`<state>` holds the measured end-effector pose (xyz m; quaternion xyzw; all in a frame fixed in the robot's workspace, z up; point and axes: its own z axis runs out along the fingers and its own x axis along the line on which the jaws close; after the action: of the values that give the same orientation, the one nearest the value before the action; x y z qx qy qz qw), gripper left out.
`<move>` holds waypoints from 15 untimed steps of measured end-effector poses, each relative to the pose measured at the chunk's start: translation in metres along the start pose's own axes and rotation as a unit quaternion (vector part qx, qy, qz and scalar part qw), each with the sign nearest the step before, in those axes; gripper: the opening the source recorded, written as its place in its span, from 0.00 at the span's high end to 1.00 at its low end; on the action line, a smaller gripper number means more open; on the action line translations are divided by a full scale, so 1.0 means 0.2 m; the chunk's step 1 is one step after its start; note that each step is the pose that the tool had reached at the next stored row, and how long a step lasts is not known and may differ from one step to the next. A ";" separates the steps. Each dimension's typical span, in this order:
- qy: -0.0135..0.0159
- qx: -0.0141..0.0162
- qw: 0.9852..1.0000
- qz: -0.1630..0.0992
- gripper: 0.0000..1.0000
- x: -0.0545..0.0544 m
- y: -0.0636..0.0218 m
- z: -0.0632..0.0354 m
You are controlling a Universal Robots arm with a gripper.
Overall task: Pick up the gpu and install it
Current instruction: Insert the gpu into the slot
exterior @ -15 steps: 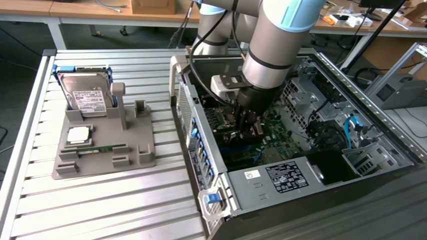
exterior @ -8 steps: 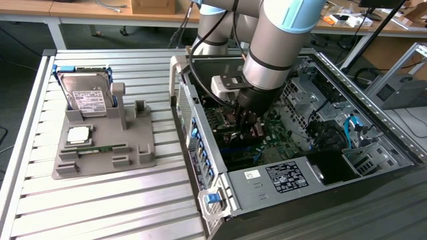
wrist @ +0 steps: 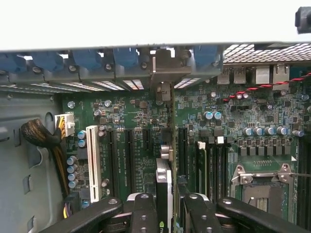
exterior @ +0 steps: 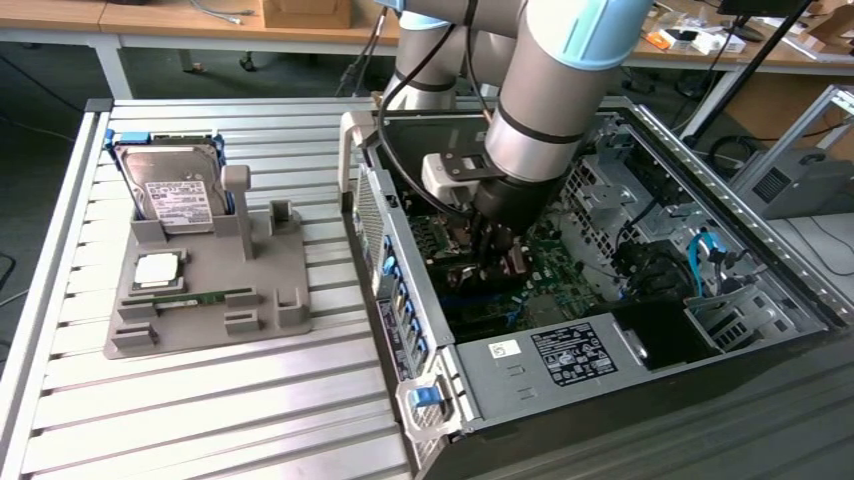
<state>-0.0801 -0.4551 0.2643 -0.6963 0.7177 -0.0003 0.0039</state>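
1. The gripper [wrist: 167, 213] sits low inside an open computer case [exterior: 787, 290], its two black fingers [wrist: 145, 213] closed on the top edge of the gpu [wrist: 164, 187], which is seen edge-on as a thin dark card with a silvery edge

2. The gpu stands upright between the fingers, over the green motherboard [wrist: 131, 111], in line with the long black expansion slots [wrist: 130, 160]; its far end reaches toward the metal bracket [wrist: 164, 73] at the case's rear wall

3. The card looks light and stiff but fragile: it is best held by its bare edges, squarely, so it does not twist or tilt

4. Close beside it on the board are a white slot [wrist: 92, 162], small capacitors [wrist: 73, 170], a bundle of cables with a white plug [wrist: 63, 125] and a processor socket [wrist: 265, 187]; all leave little room for sideways drift

5. In the exterior view, on the table to the left of the case, a grey holder [exterior: 280, 310] carries a hard drive [exterior: 180, 195], well apart from the work
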 end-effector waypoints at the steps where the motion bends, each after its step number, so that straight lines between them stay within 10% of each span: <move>1: 0.000 0.000 1.000 0.000 0.73 0.00 0.000 0.003; 15: 0.000 0.000 1.000 0.001 0.73 0.00 -0.004 0.024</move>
<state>-0.0793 -0.4555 0.2596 -0.6959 0.7181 -0.0002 0.0037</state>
